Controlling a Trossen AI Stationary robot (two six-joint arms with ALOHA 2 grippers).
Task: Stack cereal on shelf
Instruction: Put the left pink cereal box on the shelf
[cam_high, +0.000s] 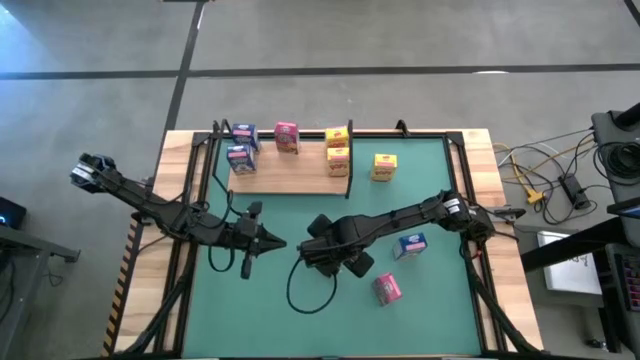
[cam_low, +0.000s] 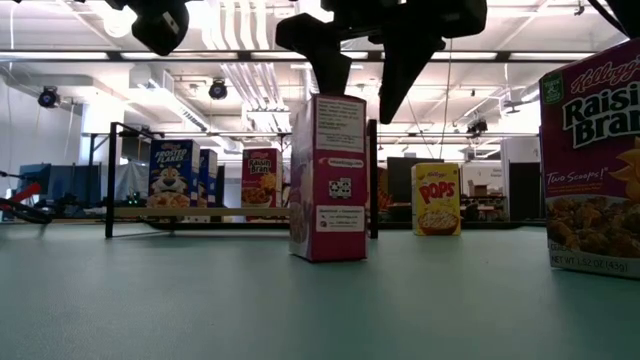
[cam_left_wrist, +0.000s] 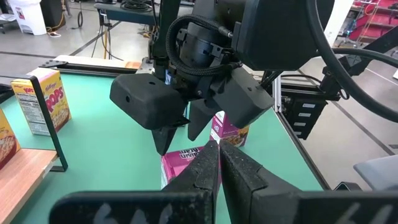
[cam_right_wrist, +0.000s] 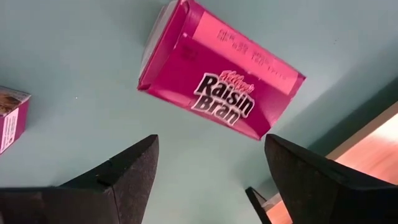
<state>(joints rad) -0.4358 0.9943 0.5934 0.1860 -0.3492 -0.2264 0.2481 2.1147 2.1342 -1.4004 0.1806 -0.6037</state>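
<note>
Lighting: even overhead indoor light; ceiling fixtures (cam_low: 235, 25) glare white in the low view, and the right gripper (cam_low: 362, 62) reads as a dark silhouette against them. Shadows: soft and faint on the green mat (cam_high: 300, 300). Focus: the nearest box (cam_low: 592, 160) is slightly soft at the low view's edge (cropped by the frame). The left gripper's fingers (cam_left_wrist: 242, 180) are blurred close up.
</note>
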